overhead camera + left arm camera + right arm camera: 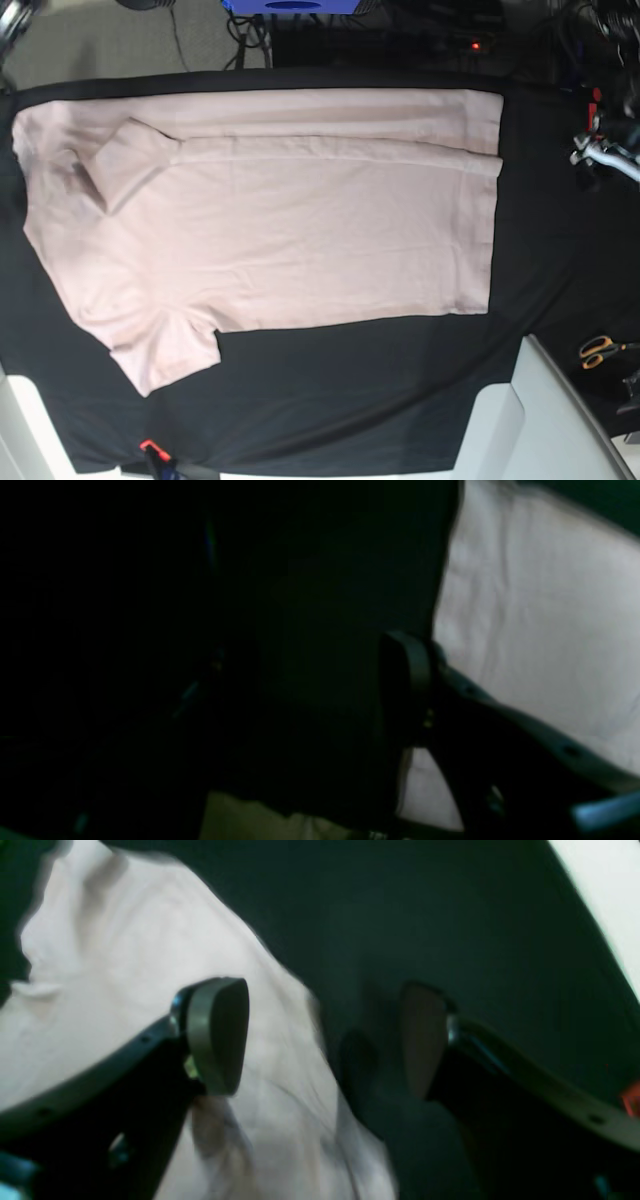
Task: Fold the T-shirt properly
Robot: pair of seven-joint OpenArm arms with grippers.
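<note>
T-shirt: my T-shirt (320,230) lies spread over the black cloth (330,420), its hem end toward my left side and its collar end toward my right. The long edge away from the scissors (597,352) is already turned in as a band, with one sleeve laid back over the body at an angle.
Near sleeve: this sleeve (170,350) still sticks out past the body, down toward the white panels.
Left fingers: my left fingers (320,685) stand apart with nothing between them, beside the hem end.
Right fingers: my right fingers (325,1037) are spread too, one over the pale fabric and the other past its edge; I grip nothing.
Step in hand: as I judge it, one side is folded and the opposite long side should come in next.
Left grip: I would take the hem corner on the unfolded side, pinching only a little cloth and keeping the turned-in band out of it.
Right grip: I would pinch at the shoulder, near the root of that sleeve, so the sleeve travels with the side.
Carry: both ends should rise together, lightly taut, and come down parallel to the first fold.
Risk: if one hand leads, the panel will likely skew, and dragging low could ruck the layer beneath.
Finish: lower first, release after, then smooth the sleeve flat inside the outline.
</note>
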